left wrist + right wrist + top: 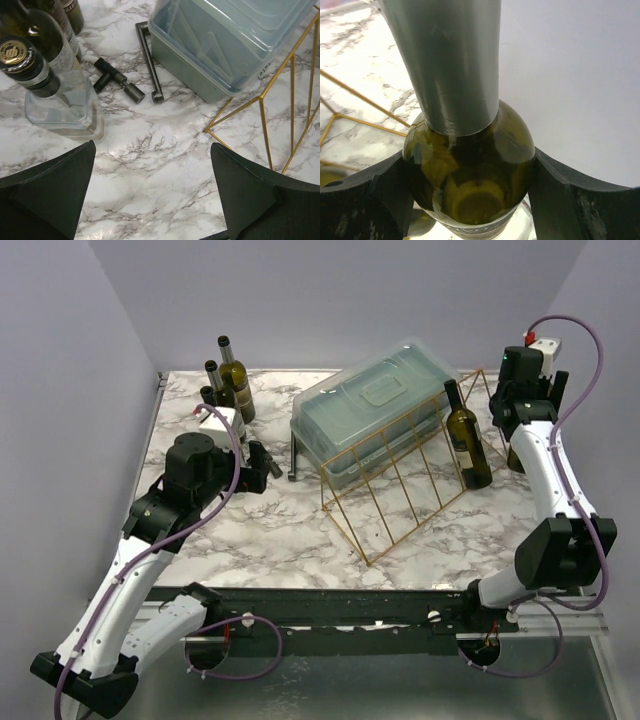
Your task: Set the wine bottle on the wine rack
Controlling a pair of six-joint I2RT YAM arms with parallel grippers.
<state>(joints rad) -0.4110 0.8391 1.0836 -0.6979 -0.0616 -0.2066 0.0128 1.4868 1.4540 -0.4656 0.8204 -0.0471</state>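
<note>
My right gripper [467,190] is clamped on one wine bottle [470,165], with a finger on each side of its green body just under the shoulder. It holds the bottle roughly upright just beside the right end of the single gold rack [395,485], not on it. My left gripper [152,192] hangs spread and empty above the table [270,530], left of the rack. Beyond are one lidded plastic box [375,405] against the rack's far side and, far left, at least three more bottles [232,380].
</note>
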